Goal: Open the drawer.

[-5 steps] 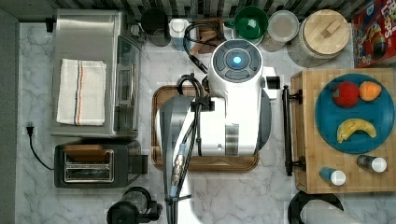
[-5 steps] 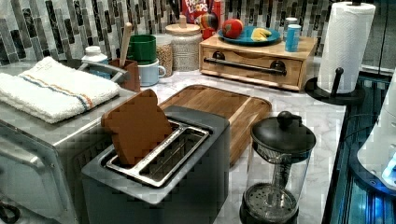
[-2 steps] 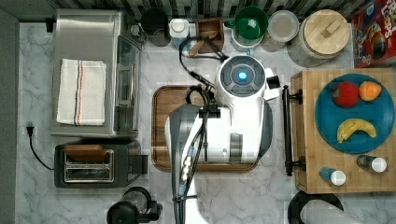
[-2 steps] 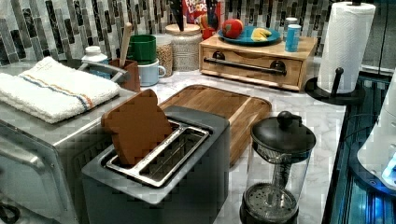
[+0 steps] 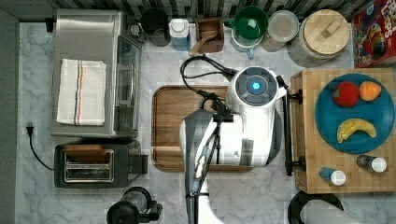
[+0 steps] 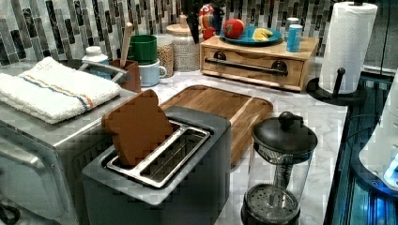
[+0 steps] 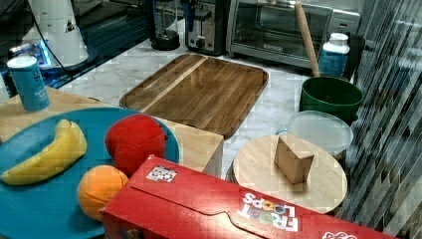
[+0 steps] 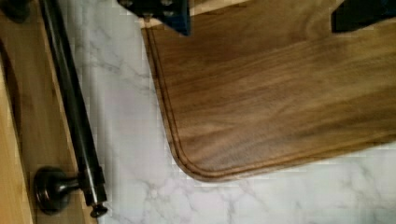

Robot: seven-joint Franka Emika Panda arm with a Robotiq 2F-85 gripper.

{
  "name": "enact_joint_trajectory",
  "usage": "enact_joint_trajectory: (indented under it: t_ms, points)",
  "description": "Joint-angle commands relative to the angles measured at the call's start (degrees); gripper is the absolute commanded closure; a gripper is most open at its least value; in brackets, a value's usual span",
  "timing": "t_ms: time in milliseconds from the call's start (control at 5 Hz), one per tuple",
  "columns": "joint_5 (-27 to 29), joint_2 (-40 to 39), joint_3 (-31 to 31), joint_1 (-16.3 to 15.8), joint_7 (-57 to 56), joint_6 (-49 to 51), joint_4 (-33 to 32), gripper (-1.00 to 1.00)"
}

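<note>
While arm [image 5: 247, 126] hangs over wooden tray [image 5: 173, 112], drawer [image 6: 251, 65] stays closed at top view's right, under blue plate [image 5: 380, 116]; marble gap between tray and handle [image 8: 70, 107]. Finger state: open.

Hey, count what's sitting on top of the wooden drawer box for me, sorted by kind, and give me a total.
Blue plate: 1
Fruit: 3 (red apple, orange, banana)
Small shakers: 2 (blue shaker, dark shaker)
Total: 6
</note>
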State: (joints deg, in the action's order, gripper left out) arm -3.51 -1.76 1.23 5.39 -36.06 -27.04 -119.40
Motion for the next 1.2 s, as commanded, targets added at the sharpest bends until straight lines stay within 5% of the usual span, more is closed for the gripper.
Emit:
enact_joint_trajectory:
  t_ms: [200, 800, 1200]
  points:
    - [1.43, 1.28, 5.88, 5.61, -20.96, -6.36, -1.84, -1.00]
    - [2.02, -1.01, 7.51, 7.95, -30.09, -14.58, -4.58, -1.00]
    - [1.10, -1.08, 9.18, 6.15, -27.98, -17.46, -6.38, -1.00]
